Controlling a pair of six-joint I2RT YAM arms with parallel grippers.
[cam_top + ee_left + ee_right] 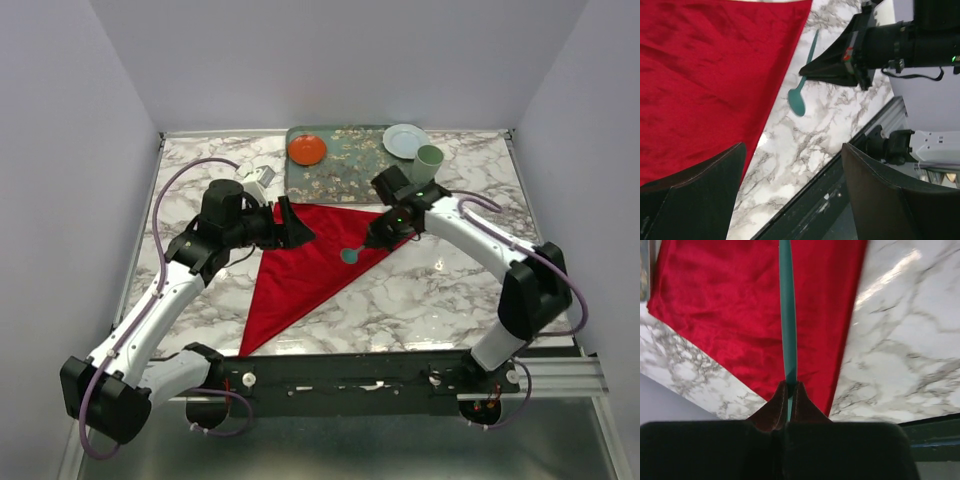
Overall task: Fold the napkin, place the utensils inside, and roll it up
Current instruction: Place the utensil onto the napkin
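The red napkin (310, 265) lies on the marble table folded into a triangle, one point toward the near edge. My right gripper (375, 238) is shut on the handle of a teal spoon (350, 256) and holds it over the napkin's right edge, bowl hanging toward the front. In the right wrist view my gripper (788, 385) pinches the spoon handle (786, 315) above the napkin (730, 305). My left gripper (297, 228) is open and empty over the napkin's far left corner. The left wrist view shows its gripper (793, 147) wide open, with the napkin (705, 75) and spoon (798, 99) beyond.
A patterned tray (350, 165) stands at the back centre with a small orange-red plate (307, 150) on it. A white plate (405, 140) and a pale green cup (428, 158) sit at its right end. White walls enclose the table.
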